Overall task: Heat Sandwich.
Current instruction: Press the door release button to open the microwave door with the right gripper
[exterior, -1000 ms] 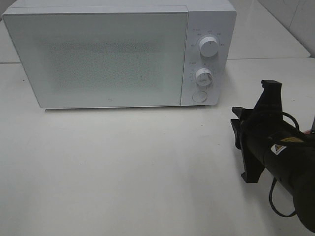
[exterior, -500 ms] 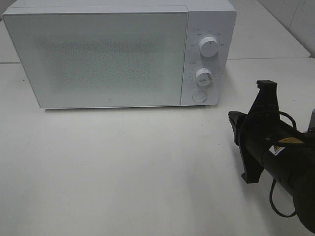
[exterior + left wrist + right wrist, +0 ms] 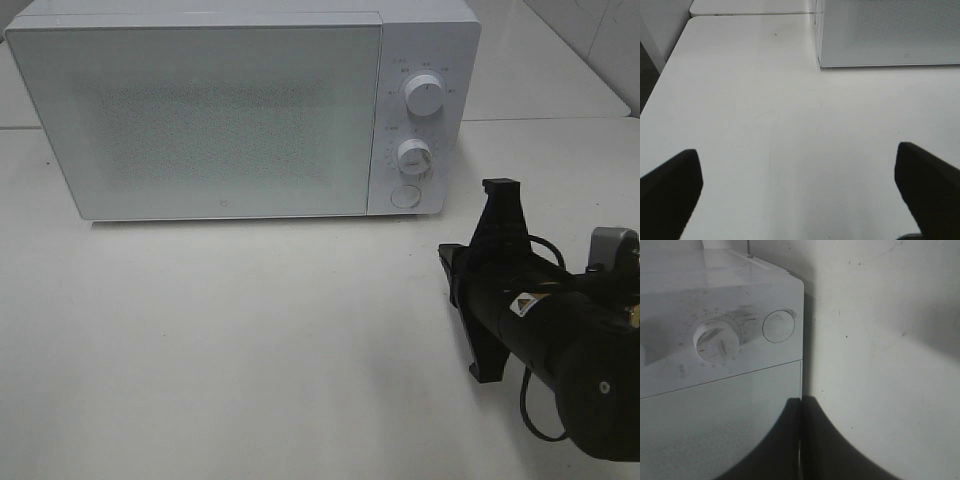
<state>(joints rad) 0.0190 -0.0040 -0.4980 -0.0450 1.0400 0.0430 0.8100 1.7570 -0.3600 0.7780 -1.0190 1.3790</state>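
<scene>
On the table (image 3: 250, 340), closed white microwave (image 3: 220, 110), right end effector (image 3: 800, 404) pinched together

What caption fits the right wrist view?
Shut right gripper facing the control panel of the microwave, dial and round button in view.

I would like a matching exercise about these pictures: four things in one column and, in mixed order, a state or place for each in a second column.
Things:
1. microwave door
2. left gripper
3. right gripper
4. round button

States or places:
A. wide open
B. closed, a broad white panel
C. just under the lower dial
D. shut, holding nothing

Pairs: 1-B, 2-A, 3-D, 4-C
</scene>
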